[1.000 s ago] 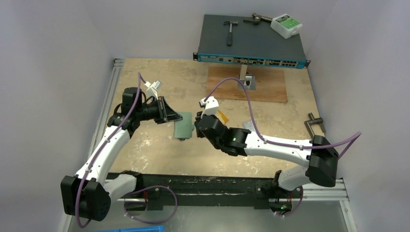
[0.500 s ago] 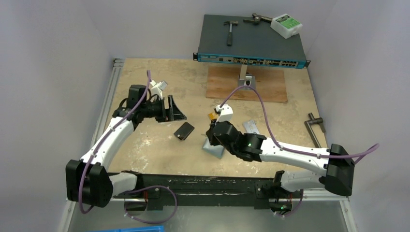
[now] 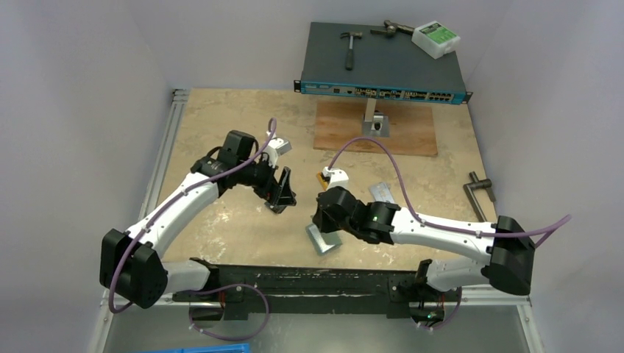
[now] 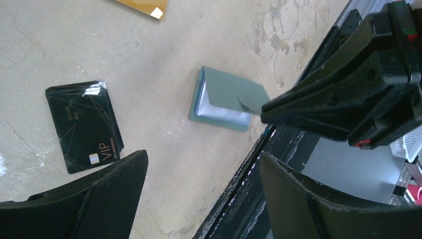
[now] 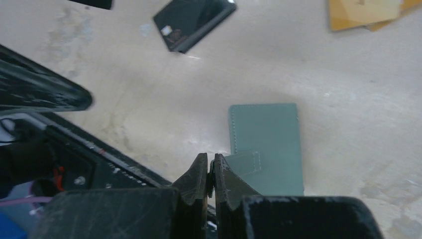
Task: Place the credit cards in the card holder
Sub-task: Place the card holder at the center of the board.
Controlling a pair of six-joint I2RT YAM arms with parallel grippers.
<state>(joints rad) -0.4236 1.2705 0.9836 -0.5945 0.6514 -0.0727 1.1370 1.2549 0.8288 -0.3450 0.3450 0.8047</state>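
Looking down on a sandy table point(image 3: 221, 118), we see our two arms meeting near the middle of its near edge.

Our right claw point(image 5: 210, 167) is clenched on the teal holder point(image 5: 266, 134). As far as we can tell, it pinches the snap tab point(image 5: 242, 163). The holder sits close to the near edge, about midway along it. Its flap is part lifted, so pale lining shows. Its long axis runs straight out from the right fingertips.

Our left claw point(image 4: 201, 164) is released, jaws spread wide and empty. It hovers just left of the holder, with a black rectangle point(image 4: 84, 127) printed VIP close by one finger.

The cards lie beyond the holder, toward the table's middle. An orange card point(image 5: 366, 12) is partly hidden behind the right wrist from above. A silver card point(image 3: 383, 193) lies to its right, just past the right forearm. Neither is in the holder yet.

We judge that the right arm is nearer both cards, but its claw is taken, so the free left claw should fetch. From there the orange card lies to the right and slightly toward the far edge. The silver one lies across the right arm.
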